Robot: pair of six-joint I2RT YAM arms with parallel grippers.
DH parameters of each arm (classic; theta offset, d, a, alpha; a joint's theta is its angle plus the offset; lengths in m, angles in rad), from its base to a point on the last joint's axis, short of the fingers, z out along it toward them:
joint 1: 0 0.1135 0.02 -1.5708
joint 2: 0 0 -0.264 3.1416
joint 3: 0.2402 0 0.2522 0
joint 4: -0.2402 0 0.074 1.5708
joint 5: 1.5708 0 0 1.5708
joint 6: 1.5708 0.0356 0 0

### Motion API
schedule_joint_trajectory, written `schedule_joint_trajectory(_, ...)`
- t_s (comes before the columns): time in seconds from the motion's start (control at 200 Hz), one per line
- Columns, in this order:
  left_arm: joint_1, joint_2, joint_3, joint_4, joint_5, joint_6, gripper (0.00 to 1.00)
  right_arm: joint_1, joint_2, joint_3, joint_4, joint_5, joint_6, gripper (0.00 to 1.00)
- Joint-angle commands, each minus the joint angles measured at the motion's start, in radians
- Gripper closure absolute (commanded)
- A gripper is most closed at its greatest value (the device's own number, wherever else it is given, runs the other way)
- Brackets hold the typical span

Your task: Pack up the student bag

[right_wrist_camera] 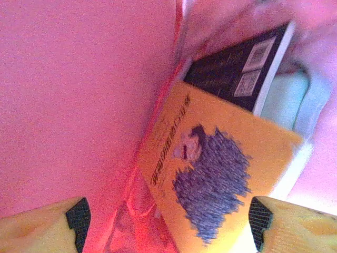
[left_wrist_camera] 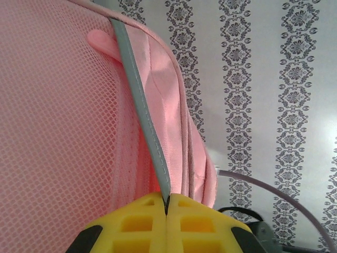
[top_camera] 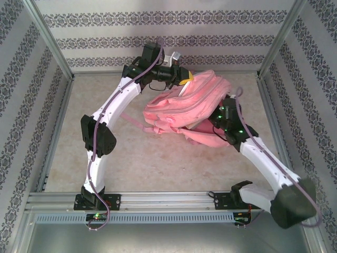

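Books inside number two, an orange book [right_wrist_camera: 210, 158] and a dark book [right_wrist_camera: 237, 68], and we count one student bag [top_camera: 179, 105] at mid-table, long axis roughly left to right, mouth apparently facing the right arm. Our left gripper [left_wrist_camera: 166, 203] pinches its grey strip [left_wrist_camera: 139, 105] tight; the right gripper [right_wrist_camera: 168, 219] gapes wide, gripping nothing.

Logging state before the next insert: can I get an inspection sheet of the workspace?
Surface: beige table, the bag on its far side.
Job's things: pink bag; orange book and dark book inside it.
Clutter: nothing seen.
Grippers: left gripper shut on the bag's grey strip; right gripper open, facing the books.
Cables: pale cable beside the left gripper.
Surroundings: patterned walls, metal frame.
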Motion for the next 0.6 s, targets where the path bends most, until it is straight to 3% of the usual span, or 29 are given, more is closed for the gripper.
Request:
schedule_joint_trajectory(0.0, 0.025, -0.08, 0.026, 0.121, 0.038, 0.019, 1.0, -0.04, -0.102, 0.02, -0.245, 0.062, -0.1, 0.2)
schedule_joint_trajectory(0.145, 0.022, -0.066, 0.029, 0.044, 0.01, 0.063, 1.0, -0.039, -0.254, 0.043, -0.426, 0.157, -0.167, 0.22)
schedule_joint_trajectory(0.3, -0.012, -0.045, 0.036, -0.133, -0.074, 0.198, 1.0, -0.034, -0.342, 0.139, -0.652, 0.313, -0.26, 0.26)
schedule_joint_trajectory(0.355, -0.031, -0.036, 0.038, -0.183, -0.104, 0.237, 0.88, -0.033, -0.335, 0.174, -0.679, 0.33, -0.307, 0.26)
schedule_joint_trajectory(0.46, -0.044, -0.041, 0.034, -0.257, -0.191, 0.293, 0.46, -0.033, -0.311, 0.226, -0.698, 0.342, -0.346, 0.26)
schedule_joint_trajectory(0.595, -0.015, -0.093, -0.008, -0.292, -0.311, 0.336, 0.32, -0.019, -0.281, 0.262, -0.679, 0.317, -0.385, 0.27)
